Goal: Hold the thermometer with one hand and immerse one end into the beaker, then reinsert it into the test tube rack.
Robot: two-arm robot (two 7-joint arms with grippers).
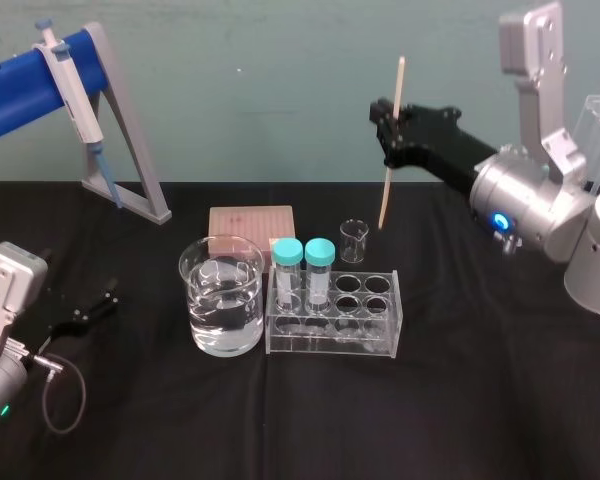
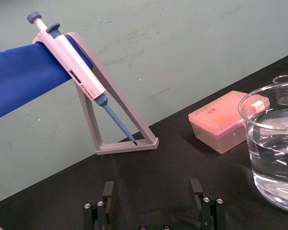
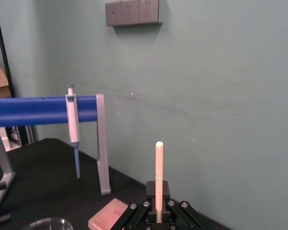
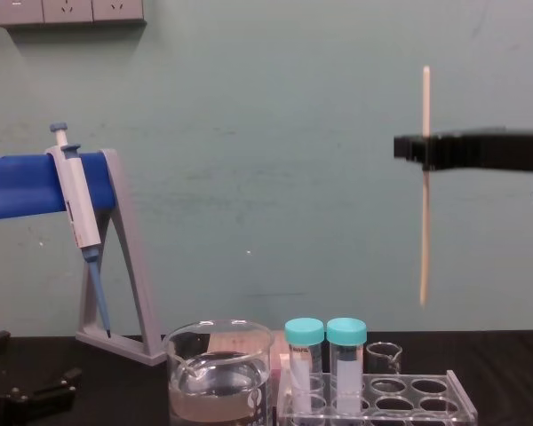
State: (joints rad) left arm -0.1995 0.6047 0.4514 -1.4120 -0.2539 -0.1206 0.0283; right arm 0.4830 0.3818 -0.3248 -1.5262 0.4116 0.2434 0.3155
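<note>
My right gripper (image 1: 388,132) is shut on the thermometer (image 1: 392,150), a thin pale cream rod held upright in the air behind and above the test tube rack (image 1: 380,345). The chest view has the thermometer (image 4: 424,231) hanging well above the rack (image 4: 431,406), gripped near its upper third by the right gripper (image 4: 407,148). From the right wrist, the rod (image 3: 158,165) rises from between the shut fingers. The water-filled beaker (image 1: 195,300) stands left of the rack. My left gripper (image 2: 152,191) rests open and empty on the black table at the near left (image 1: 92,310).
Two teal-capped vials (image 1: 302,270) stand in the rack's left holes. A tiny glass beaker (image 1: 353,240) and a pink tip box (image 1: 250,222) sit behind. A blue-tipped pipette (image 1: 75,95) hangs on a grey stand (image 1: 130,150) at the far left.
</note>
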